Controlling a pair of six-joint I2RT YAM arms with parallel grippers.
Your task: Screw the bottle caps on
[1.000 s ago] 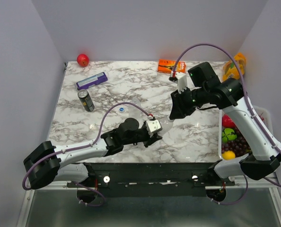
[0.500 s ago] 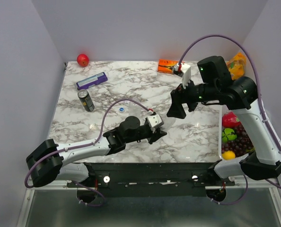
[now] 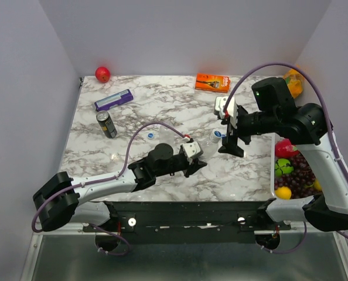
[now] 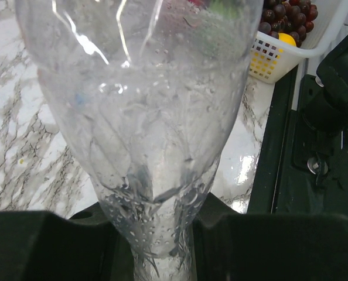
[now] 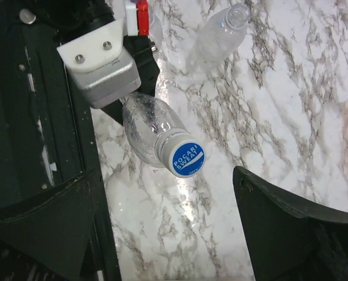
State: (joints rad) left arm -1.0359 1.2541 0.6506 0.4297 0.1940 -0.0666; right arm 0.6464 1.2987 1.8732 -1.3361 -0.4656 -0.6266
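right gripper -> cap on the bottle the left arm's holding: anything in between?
Nothing visible. In the right wrist view the blue cap sits on the bottle neck, facing the open right gripper; only marble table lies behind it. The left gripper clamps the bottle lower down, clear of the cap.

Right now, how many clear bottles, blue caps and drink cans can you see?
Clear bottles: 2, the held bottle in the left claw and a capless bottle standing on the table.
Blue caps: 2, the fitted cap on the held bottle and a loose cap on the table.
Drink cans: 1, the dark can.
Total: 5.
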